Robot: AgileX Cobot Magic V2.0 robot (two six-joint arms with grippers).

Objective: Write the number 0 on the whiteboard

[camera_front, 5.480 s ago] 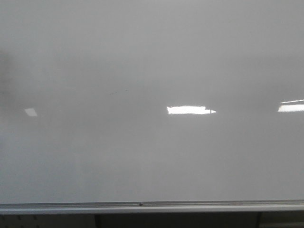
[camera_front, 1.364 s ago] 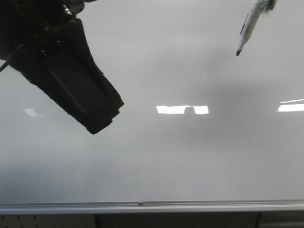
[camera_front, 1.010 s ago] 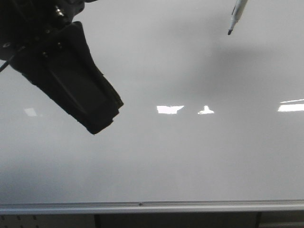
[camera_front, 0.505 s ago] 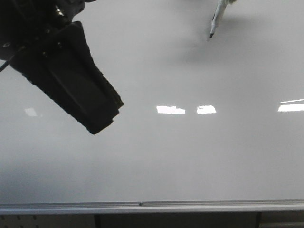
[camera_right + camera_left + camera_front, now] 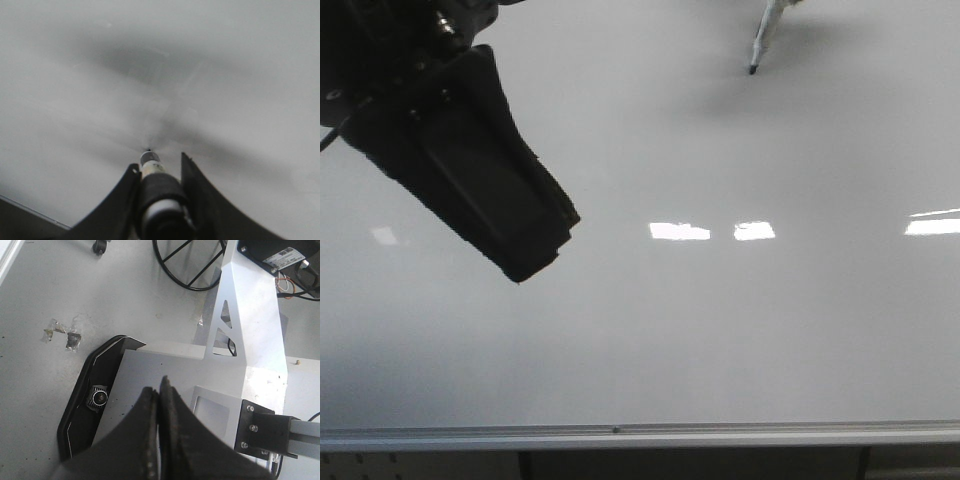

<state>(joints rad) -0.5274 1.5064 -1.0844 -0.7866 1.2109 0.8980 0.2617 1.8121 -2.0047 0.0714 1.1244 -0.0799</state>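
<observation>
Left arm (image 5: 450,150) before whiteboard (image 5: 720,340), left side — marker (image 5: 763,35) upper right, tip at board.

Top edge cuts off the marker (image 5: 761,38); its holder unseen.

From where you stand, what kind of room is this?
Probably a robotics lab or workshop: a large glossy pale grey whiteboard lies in front, the right end effector grips a black-tipped marker pen, and the left wrist view shows a silver metal frame on bare flooring.
</observation>
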